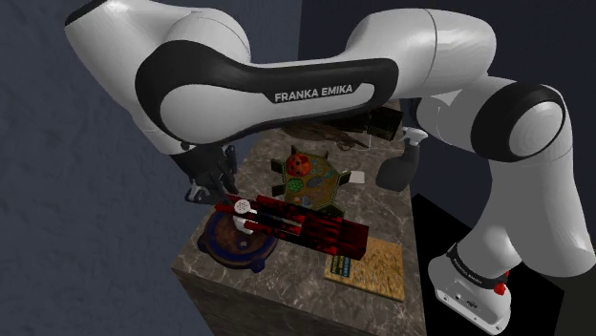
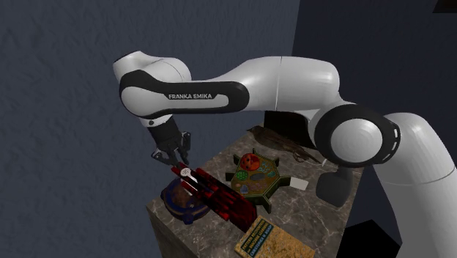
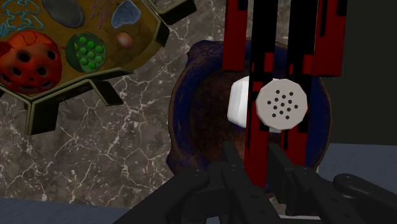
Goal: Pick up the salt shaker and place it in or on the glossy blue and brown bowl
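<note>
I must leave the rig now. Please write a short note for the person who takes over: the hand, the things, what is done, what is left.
Hand: open, holding nothing, just above the bowl's edge.
Salt shaker: white with a grey holed cap, standing upright in the blue and brown bowl, against the red and black object that crosses the bowl.
Done: the shaker appears placed and released.
Left: probably only to check that it rests steadily, then lift the hand away.

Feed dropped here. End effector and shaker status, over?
End effector open, above bowl. Salt shaker standing upright in bowl, not gripped. Red-black box lies across bowl.
</note>
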